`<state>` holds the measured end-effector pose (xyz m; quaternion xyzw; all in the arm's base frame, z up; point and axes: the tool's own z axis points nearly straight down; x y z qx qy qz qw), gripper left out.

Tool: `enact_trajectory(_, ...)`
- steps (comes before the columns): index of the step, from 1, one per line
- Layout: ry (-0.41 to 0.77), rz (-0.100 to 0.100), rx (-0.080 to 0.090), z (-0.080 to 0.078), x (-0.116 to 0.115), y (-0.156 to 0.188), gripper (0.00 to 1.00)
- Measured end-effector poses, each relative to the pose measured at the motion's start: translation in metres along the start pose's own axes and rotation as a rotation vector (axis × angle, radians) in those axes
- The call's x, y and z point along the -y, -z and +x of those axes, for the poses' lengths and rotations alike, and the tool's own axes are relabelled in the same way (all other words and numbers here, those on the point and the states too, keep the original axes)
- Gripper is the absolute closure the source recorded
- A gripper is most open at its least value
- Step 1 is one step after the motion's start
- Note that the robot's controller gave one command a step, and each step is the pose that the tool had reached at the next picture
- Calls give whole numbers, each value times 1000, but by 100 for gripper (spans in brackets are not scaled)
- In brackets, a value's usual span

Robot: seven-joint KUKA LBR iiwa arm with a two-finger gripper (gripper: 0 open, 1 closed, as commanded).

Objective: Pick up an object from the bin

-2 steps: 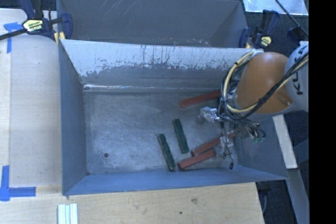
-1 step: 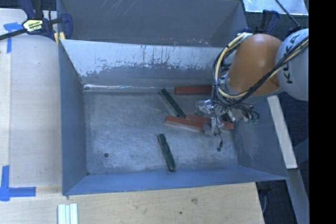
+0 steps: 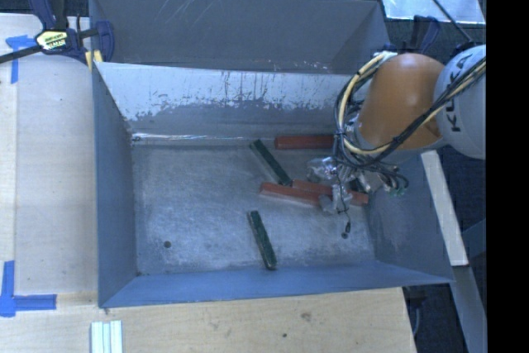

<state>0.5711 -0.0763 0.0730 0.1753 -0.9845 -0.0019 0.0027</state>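
My gripper (image 3: 339, 193) is low in the right part of the bin, under the arm's orange cover. It sits right over the right end of a reddish-brown flat stick (image 3: 289, 193) lying across the bin floor. A dark green stick (image 3: 272, 163) lies slanted just left of the gripper, its lower end touching the reddish-brown stick. Against the back wall lies another reddish-brown stick (image 3: 302, 142). A small dark piece (image 3: 345, 231) shows just below the gripper.
A second dark green stick (image 3: 263, 240) lies alone near the front wall, left of the gripper. The bin's sloped right wall is close beside the gripper.
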Motion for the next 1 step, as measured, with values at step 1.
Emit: enact_trajectory(1, 83, 7, 10, -39, -15, 202, 100)
